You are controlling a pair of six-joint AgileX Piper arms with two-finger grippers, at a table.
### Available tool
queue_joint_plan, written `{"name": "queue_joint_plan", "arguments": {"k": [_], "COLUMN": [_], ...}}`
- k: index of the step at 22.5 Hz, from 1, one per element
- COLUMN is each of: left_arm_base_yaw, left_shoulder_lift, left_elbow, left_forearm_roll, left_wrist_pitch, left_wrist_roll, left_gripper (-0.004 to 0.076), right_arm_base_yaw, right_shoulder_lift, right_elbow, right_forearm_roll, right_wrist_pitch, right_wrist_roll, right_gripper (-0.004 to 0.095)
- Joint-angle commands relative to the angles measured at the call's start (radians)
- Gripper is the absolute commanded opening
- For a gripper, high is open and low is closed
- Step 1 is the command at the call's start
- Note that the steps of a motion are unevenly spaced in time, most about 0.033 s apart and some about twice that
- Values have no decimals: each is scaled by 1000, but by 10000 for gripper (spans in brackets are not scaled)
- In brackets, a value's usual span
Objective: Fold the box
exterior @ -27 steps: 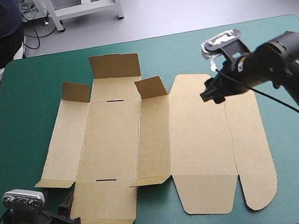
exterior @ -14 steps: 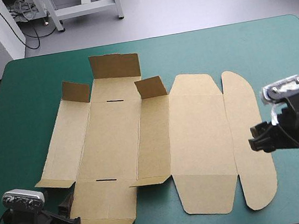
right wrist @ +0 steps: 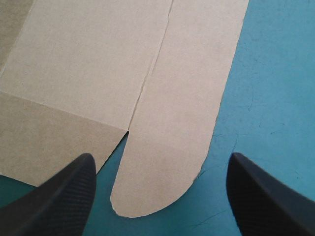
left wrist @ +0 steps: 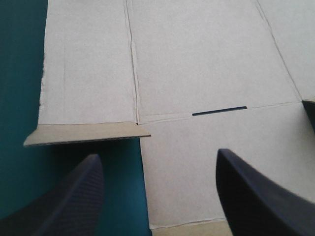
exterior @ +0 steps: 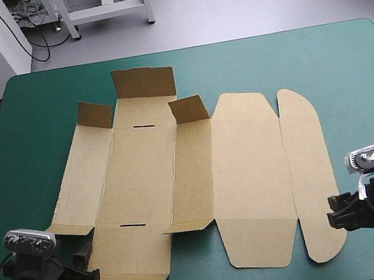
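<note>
**Flat box, both arms open at its near edge: mind sliding and stray creases**

The box (exterior: 199,180) lies unfolded across the middle of the table (exterior: 42,98). No wall is raised yet, so the folding seems hardly begun.

At the left, your left fingers (left wrist: 69,201) stand spread at the near-left corner. One is over bare table, the other over the near panel just short of the slot (left wrist: 219,111). The small end flap (left wrist: 88,133) ahead of them sits slightly lifted. Nothing pins the sheet, so a low push here likely shoves the whole box toward the far edge instead of getting under it. Catching that flap alone could also bend it the wrong way.

In the middle, three far flaps (exterior: 143,82) already tilt upward. If the sheet slides or twists, they may buckle or miss their tuck.

At the right, your right fingers (right wrist: 266,196) are also spread, with the near end of the round tab (right wrist: 162,187) ahead between them. The tab lies flat against the table, so a fingertip may skid over it and fail to hook its edge. A pinch away from the crease (right wrist: 147,83) could kink the board. Lifting this side alone may swing the left side out of your other arm's reach.
</note>
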Motion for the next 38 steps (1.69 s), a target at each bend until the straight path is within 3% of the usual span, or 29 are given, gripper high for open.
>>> {"name": "queue_joint_plan", "arguments": {"k": [1,14,21,28,38], "left_arm_base_yaw": [3,3,110,405,491], "left_shoulder_lift": [101,851,972,997,1221], "left_elbow": [-129,-777,-792,-792,-792], "left_forearm_roll": [-24,-298,-265,-167,-226], "left_wrist_pitch": [-11,287,321,299,308], "left_wrist_roll": [-12,170,170,199,221], "left_gripper": [465,466,466,466,466], "right_arm_base_yaw": [-3,-3,-3,-3,-3], "right_shoulder_lift": [1,1,1,1,1], "right_elbow": [-21,-21,-21,-21,-21], "right_forearm_roll": [-5,-3,-5,-7,-31], "right_wrist_pitch": [-45,-61,-61,-65,-66], "right_wrist_roll": [-3,7,-14,-38,-49], "right_gripper": [684,671,671,671,671]}}
